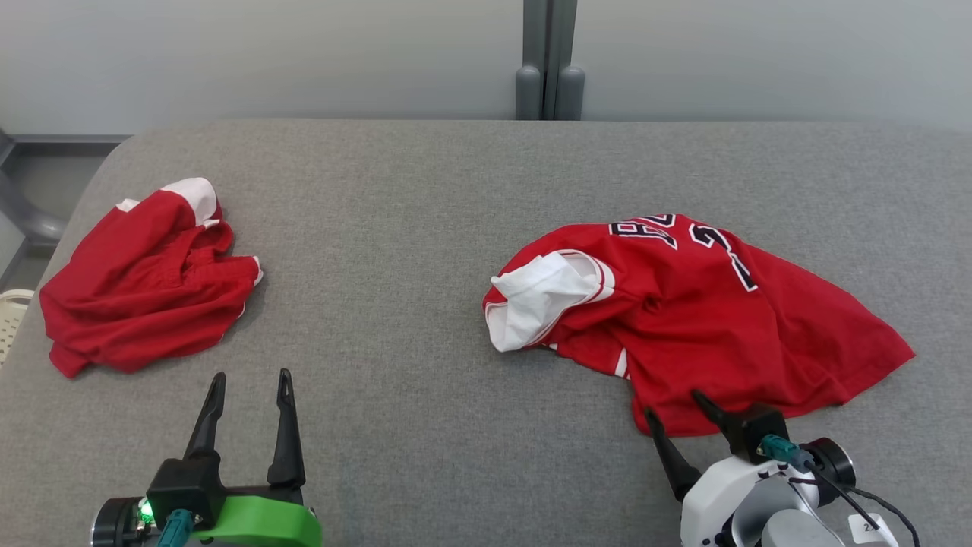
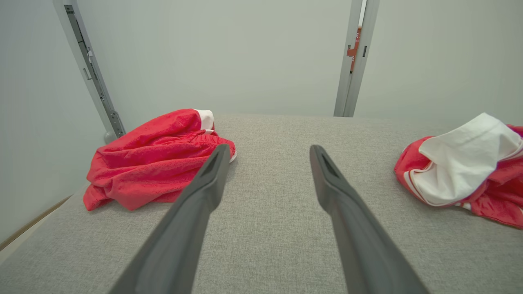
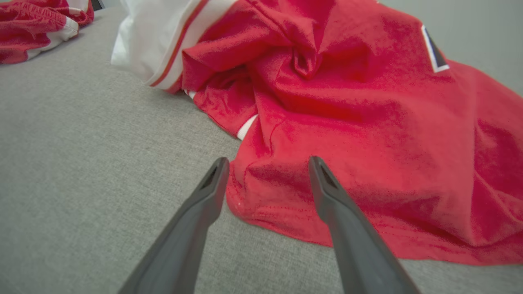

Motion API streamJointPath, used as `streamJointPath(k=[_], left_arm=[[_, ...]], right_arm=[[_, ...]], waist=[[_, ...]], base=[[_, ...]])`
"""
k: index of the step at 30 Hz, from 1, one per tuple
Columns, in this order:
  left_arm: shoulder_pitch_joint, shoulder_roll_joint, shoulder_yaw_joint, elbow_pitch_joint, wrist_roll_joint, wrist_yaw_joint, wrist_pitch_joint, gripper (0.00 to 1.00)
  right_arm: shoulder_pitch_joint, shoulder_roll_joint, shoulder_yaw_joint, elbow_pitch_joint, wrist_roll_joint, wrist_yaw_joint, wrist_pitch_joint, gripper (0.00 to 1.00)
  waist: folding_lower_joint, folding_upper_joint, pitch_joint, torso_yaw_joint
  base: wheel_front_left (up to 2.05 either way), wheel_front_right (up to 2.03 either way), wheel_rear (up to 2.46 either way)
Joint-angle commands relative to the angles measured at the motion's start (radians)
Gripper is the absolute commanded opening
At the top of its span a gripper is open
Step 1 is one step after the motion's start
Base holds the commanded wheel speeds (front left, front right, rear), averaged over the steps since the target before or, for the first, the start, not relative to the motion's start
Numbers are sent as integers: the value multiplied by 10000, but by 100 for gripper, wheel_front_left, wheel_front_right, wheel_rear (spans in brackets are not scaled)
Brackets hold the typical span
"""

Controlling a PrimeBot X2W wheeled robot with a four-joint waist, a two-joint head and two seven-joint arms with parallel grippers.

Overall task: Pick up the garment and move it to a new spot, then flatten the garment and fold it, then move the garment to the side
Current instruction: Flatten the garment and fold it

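On my right gripper (image 3: 268, 161) the fingers are spread wide with nothing between them, poised at the near hem corner of the jersey (image 1: 706, 319). I can't tell if they touch it, but I read it as lining up the first pinch, since a hem edge should lift clean. The left gripper (image 1: 252, 374) is spread and empty too, over bare table (image 1: 425, 197) between jersey and shorts (image 1: 144, 281), probably kept clear until a second corner needs holding. The jersey lies crumpled right of centre with white lining turned out, so pickup isn't started yet.
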Motion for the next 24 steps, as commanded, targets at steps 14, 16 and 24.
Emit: streamJointPath(k=[14,16,24], left_arm=[[-416,-17,-148,102,-183,225,-5,100],[-430,-19,-158,122,-210,253,-5,100],[-267,-19,-137,194,-297,262,-5,100]], right_arm=[[-1057,143,574,2692,684,-11,-645,0],[-1109,-11,429,2655,731,-13,-679,0],[-24,-736,-915,574,525,-11,-705,0]], waist=[[1,-1,440,-45],[1,-1,416,-137],[1,-1,223,-507]], base=[[0,0,0],[0,0,0],[0,0,0]])
